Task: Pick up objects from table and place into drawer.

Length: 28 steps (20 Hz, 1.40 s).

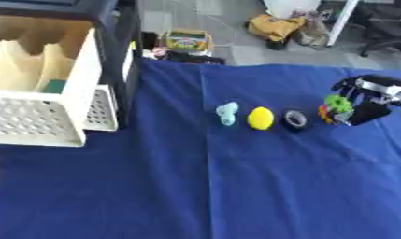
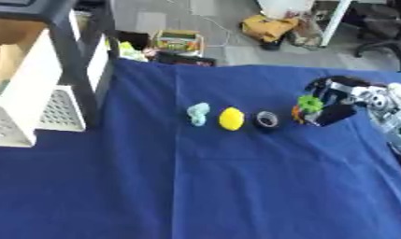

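Left eye view: a white drawer [image 1: 39, 122] is seen open at left of the blue tablecloth [image 1: 236, 186]. The right hand [image 1: 363, 105] is curled on a green object [image 1: 337, 103]. Beside it are ranged a yellow object [image 1: 261, 118], pale teal object [image 1: 227, 113] and black ring [image 1: 296, 119].

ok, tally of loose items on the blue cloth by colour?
Light blue: 1, the light blue object
Yellow: 1, the yellow object
Black: 1, the black ring
Green and orange: 1, the green and orange object at the right hand
Total: 4
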Each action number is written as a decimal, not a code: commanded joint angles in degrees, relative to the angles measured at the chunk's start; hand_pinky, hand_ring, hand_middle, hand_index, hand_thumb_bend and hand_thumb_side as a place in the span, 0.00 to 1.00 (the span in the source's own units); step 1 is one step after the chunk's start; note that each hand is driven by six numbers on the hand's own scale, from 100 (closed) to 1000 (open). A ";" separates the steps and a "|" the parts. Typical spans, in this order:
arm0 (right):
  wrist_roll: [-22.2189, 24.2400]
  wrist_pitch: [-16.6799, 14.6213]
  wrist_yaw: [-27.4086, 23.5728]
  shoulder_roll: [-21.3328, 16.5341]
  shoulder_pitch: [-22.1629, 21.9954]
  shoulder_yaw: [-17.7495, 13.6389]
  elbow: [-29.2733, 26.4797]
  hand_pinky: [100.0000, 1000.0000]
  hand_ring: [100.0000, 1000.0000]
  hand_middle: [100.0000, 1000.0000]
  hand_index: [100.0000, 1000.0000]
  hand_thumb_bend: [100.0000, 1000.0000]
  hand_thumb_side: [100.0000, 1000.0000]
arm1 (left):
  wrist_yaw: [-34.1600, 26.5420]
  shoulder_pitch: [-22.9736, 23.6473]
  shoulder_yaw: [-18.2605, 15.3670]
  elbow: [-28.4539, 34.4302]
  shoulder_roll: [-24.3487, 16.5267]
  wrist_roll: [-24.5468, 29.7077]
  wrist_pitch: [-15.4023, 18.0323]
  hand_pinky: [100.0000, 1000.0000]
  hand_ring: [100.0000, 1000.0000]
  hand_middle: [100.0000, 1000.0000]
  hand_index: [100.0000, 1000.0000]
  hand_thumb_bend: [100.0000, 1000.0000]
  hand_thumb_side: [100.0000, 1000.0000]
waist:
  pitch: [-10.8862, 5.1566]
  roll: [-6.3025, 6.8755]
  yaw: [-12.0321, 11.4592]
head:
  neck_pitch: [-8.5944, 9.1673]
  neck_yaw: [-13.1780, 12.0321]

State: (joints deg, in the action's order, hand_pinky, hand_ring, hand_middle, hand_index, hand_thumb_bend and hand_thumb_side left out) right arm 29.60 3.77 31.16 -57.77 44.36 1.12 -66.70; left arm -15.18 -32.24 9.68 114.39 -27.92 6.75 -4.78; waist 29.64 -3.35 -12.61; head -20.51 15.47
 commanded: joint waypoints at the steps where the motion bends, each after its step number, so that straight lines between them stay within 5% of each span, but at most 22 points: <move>1: 1.02 -0.23 0.27 -2.01 0.80 -0.49 -0.33 0.54 0.69 0.70 0.90 0.15 0.21 | -0.37 -0.07 -0.22 0.21 -0.20 0.24 -0.44 0.21 0.00 0.10 0.86 0.00 1.00 | -1.18 -0.05 0.29 | 0.34 0.05; 11: 1.24 -0.33 -0.09 -1.74 1.09 -0.59 -0.23 0.43 0.62 0.62 0.81 0.12 0.14 | -0.49 0.12 -0.22 0.21 0.15 0.44 -1.09 0.21 0.00 0.10 0.85 0.00 1.00 | -1.16 -0.16 0.31 | 0.47 0.17; 22: -1.11 0.63 -0.83 -1.48 1.20 -0.40 -0.43 0.30 0.51 0.36 0.57 0.11 0.16 | -0.53 0.38 -0.43 0.21 0.52 -0.04 -1.96 0.19 0.00 0.09 0.84 0.00 1.00 | -1.02 -0.22 0.17 | 0.43 0.21; 28: -2.19 1.06 -1.09 -1.46 1.11 -0.39 -0.53 0.24 0.46 0.30 0.47 0.04 0.14 | -0.56 0.53 -0.46 0.21 0.69 -0.12 -2.32 0.19 0.00 0.09 0.84 0.00 1.00 | -1.07 -0.31 0.23 | 0.22 0.19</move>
State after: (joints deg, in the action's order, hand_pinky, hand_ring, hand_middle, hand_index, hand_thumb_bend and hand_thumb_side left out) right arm 27.86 4.72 30.55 -57.55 44.83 1.15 -66.68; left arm -15.57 -31.65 9.71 114.11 -26.66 6.69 -6.85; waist 29.89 -3.67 -12.46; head -20.53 15.51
